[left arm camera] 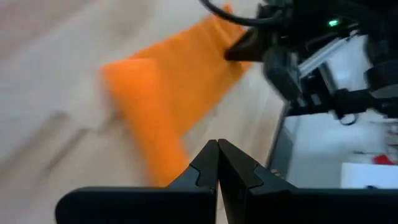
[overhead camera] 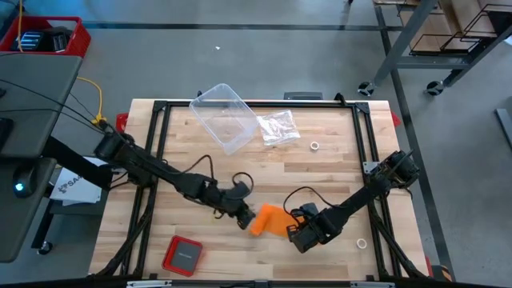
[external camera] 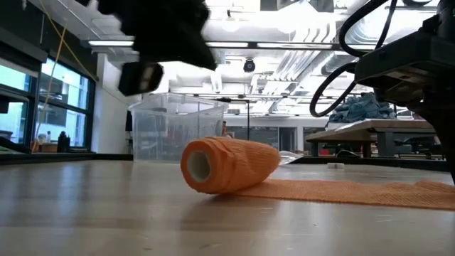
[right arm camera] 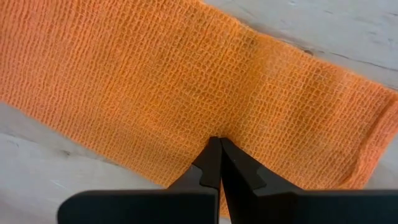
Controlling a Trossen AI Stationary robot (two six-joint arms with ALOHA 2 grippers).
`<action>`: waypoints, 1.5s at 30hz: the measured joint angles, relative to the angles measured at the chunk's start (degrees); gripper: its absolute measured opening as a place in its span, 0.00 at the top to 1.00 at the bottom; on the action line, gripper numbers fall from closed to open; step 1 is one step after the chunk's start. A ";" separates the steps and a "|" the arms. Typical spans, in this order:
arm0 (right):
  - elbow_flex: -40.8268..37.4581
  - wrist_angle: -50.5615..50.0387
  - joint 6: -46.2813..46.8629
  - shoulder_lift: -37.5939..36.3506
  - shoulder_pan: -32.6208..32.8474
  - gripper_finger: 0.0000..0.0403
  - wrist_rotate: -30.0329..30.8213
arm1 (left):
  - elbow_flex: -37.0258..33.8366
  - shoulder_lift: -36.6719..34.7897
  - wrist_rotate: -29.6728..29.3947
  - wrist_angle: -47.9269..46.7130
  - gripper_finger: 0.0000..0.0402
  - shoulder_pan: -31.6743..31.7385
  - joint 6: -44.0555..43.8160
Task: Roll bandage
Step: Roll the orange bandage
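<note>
Bandage [external camera: 229,166] lies near the table's front edge, partly rolled, flat tail trailing right. Right gripper [right arm camera: 219,144], fingers clenched and empty, presses the tail, likely for tension. Left gripper [left arm camera: 217,149], also clenched and empty, hovers above the roll. Clear container [overhead camera: 226,117] beyond.

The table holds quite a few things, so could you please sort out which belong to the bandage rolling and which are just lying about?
Job in hand:
bandage, partly rolled
left gripper, shut
right gripper, shut

Lying about:
clear plastic container
crinkled plastic bag
red case
two small rings
</note>
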 joint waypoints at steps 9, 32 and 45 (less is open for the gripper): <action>-0.07 0.51 0.06 0.00 0.00 1.00 -0.02 | 14.02 14.62 9.53 -3.02 1.00 0.36 6.30; -0.07 1.32 1.56 0.02 0.02 1.00 1.09 | 18.17 20.19 8.31 -12.15 1.00 2.91 9.08; -0.04 1.18 1.56 0.02 0.05 1.00 1.22 | 18.46 18.67 3.92 -26.79 1.00 4.73 14.30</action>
